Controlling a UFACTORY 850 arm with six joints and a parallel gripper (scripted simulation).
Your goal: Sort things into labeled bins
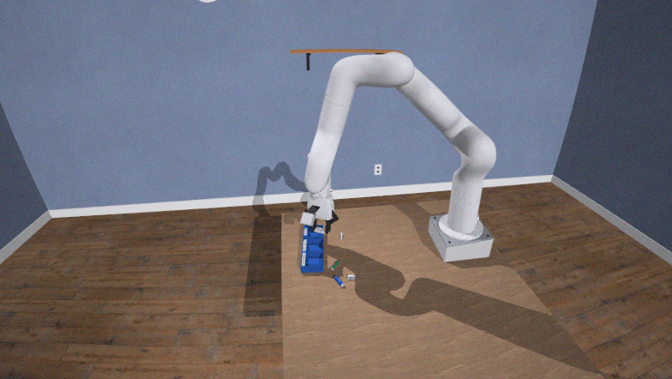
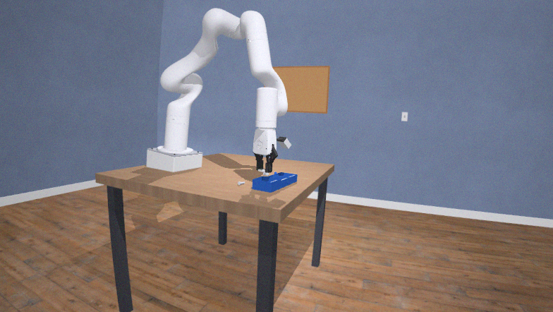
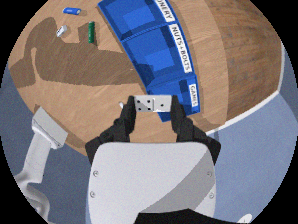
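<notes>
My gripper [image 1: 321,228] [image 2: 264,170] [image 3: 153,103] is shut on a white domino [image 3: 161,104] with black dots. It holds the domino above the end bin, labelled GAMES [image 3: 193,96]. The blue bins [image 1: 312,269] [image 2: 262,186] stand joined in a row; other labels read NUTS+BOLTS [image 3: 181,48] and, partly cut off, "ONERY" [image 3: 165,9]. A small pale bolt [image 1: 341,235] [image 2: 240,183] lies on the table, mostly hidden by a finger in the wrist view. A green cylinder [image 1: 334,265] [image 3: 91,32], a blue cylinder [image 1: 339,280] [image 3: 72,11] and a small whitish thing [image 1: 351,277] [image 3: 61,31] lie beside the bins.
The wooden table [image 1: 376,339] [image 2: 216,186] ends a little beyond the labelled side of the bins. The arm's white base [image 1: 468,249] [image 2: 174,160] stands on the table, away from the bins. The arm's shadow falls across the table.
</notes>
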